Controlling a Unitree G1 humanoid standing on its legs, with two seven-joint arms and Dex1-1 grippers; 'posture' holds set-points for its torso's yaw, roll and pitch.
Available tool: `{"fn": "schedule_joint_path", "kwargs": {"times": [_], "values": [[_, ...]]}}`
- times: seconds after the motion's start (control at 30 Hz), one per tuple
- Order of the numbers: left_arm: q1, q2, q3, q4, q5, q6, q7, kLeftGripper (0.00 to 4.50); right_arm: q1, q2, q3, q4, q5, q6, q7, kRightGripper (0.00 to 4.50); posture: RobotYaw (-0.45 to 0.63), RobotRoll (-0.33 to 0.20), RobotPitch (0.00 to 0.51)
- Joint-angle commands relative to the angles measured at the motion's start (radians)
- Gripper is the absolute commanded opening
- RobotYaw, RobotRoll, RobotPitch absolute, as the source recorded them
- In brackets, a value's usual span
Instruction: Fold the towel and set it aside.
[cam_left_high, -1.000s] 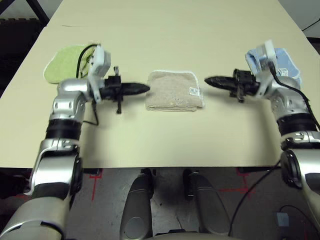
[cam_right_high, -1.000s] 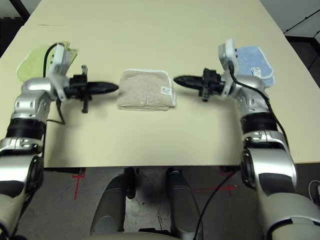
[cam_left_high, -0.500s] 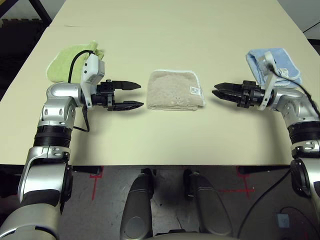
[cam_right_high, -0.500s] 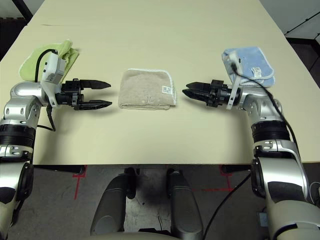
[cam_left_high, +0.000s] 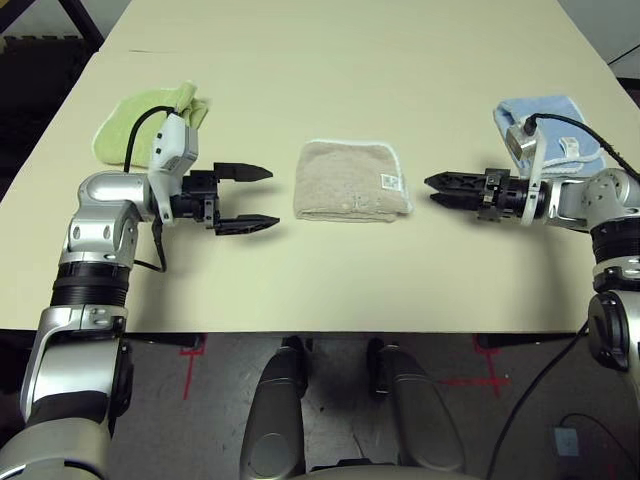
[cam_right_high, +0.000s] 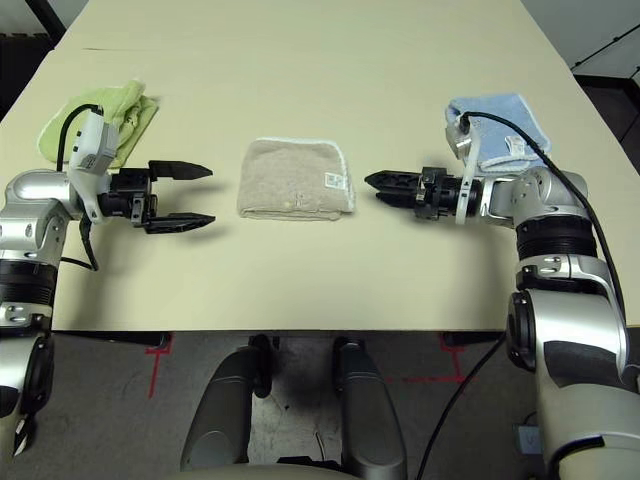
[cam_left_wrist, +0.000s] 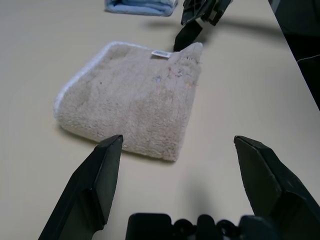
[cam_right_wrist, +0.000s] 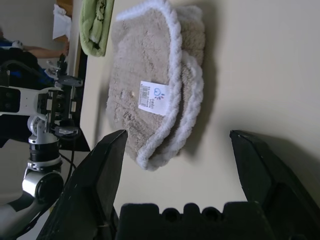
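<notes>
— Two grippers flank the towel (cam_left_high: 351, 181), which lies folded mid-table between them; its long axis runs side to side, on a line with both.

— Their state?

— The left gripper (cam_left_high: 257, 198) has its fingers spread wide, tips pointing at the towel's left edge. The right gripper (cam_left_high: 435, 190) is also parted, holding nothing, just beside the tagged right edge.

— Nearer arm?

— The right, I judge, marginally.

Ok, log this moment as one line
towel: folded, table centre | left gripper: open, beside it | right gripper: open, beside it
</notes>
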Motion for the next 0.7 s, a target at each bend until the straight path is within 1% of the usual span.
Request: {"fn": "schedule_joint_path", "kwargs": {"times": [0.03,0.1,0.3,0.37,0.47,0.53,0.63,0.67,0.7], "values": [[0.024,-0.002,0.020,-0.034,-0.035,-0.001,0.004,4.50,0.012,0.004,0.028,-0.002,0.000,0.017,-0.003,4.49,0.02,0.000,0.268],[0.022,-0.007,0.020,-0.039,-0.047,-0.004,0.007,4.50,0.004,0.021,0.027,0.007,0.005,0.022,-0.010,4.49,0.02,0.000,0.268],[0.007,-0.022,0.014,-0.048,-0.056,0.009,0.019,4.50,-0.029,0.116,0.028,0.034,-0.002,0.013,-0.054,4.49,0.01,0.000,0.270],[0.003,-0.024,0.011,-0.052,-0.057,0.013,0.022,4.50,-0.053,0.165,0.027,0.054,-0.007,0.002,-0.080,4.49,0.02,0.000,0.270],[0.002,-0.026,0.007,-0.067,-0.061,0.022,0.027,4.50,-0.110,0.238,-0.005,0.107,-0.006,-0.021,-0.140,4.49,0.03,0.000,0.271],[0.005,-0.026,0.007,-0.081,-0.064,0.030,0.030,4.50,-0.129,0.252,-0.014,0.133,-0.007,-0.035,-0.150,4.49,0.04,0.000,0.270],[0.013,-0.024,0.009,-0.097,-0.068,0.038,0.032,4.50,-0.133,0.246,-0.012,0.158,-0.015,-0.054,-0.149,4.49,0.04,0.000,0.270],[0.016,-0.023,0.010,-0.100,-0.069,0.040,0.032,4.50,-0.132,0.244,-0.011,0.163,-0.017,-0.057,-0.151,4.12,0.04,0.000,0.269],[0.018,-0.022,0.010,-0.101,-0.069,0.041,0.031,4.50,-0.132,0.242,-0.011,0.164,-0.017,-0.058,-0.149,3.92,0.04,0.000,0.269]]}}
